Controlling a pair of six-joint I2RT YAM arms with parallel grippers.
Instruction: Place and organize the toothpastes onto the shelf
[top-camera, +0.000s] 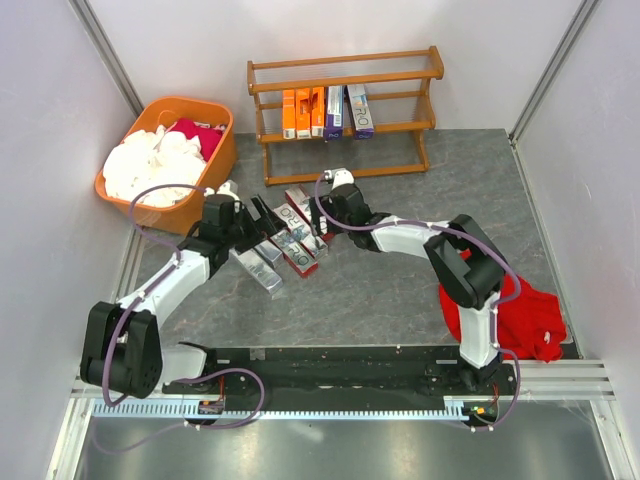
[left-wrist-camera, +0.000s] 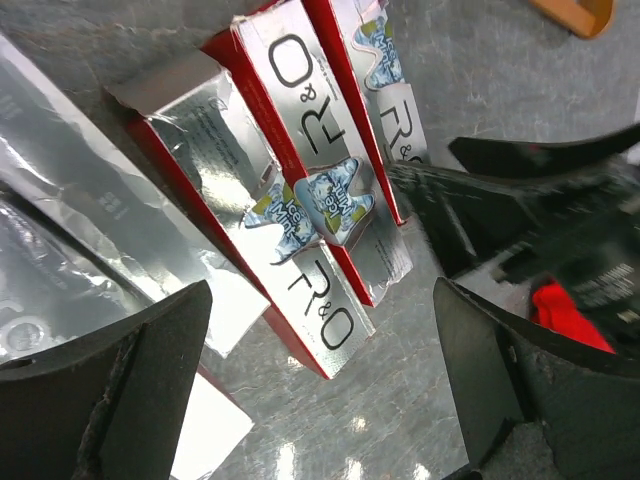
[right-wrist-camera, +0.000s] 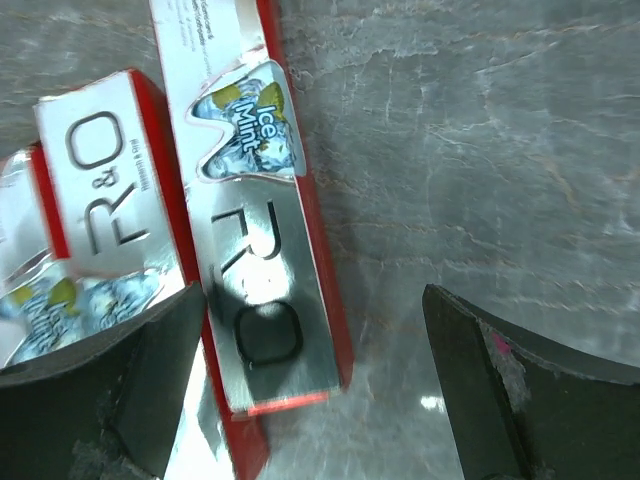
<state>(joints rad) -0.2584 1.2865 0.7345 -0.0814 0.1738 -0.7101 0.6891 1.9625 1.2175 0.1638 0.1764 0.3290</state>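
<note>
With left gripper (left-wrist-camera: 320, 390) and right gripper (right-wrist-camera: 315, 375) both spread wide, I'd pinch this light, glossy, crushable toothpaste carton (right-wrist-camera: 250, 230) gently across its long edges, mid-length.

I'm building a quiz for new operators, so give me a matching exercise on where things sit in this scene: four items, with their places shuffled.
Things:
1. orange tub
2. red cloth
3. red-and-silver cartons
4. orange cartons

Places:
A. standing on the shelf
B. far left, beside the shelf
C. near right corner
D. lying flat on the table, mid-scene

Pairs: 1-B; 2-C; 3-D; 4-A
</note>
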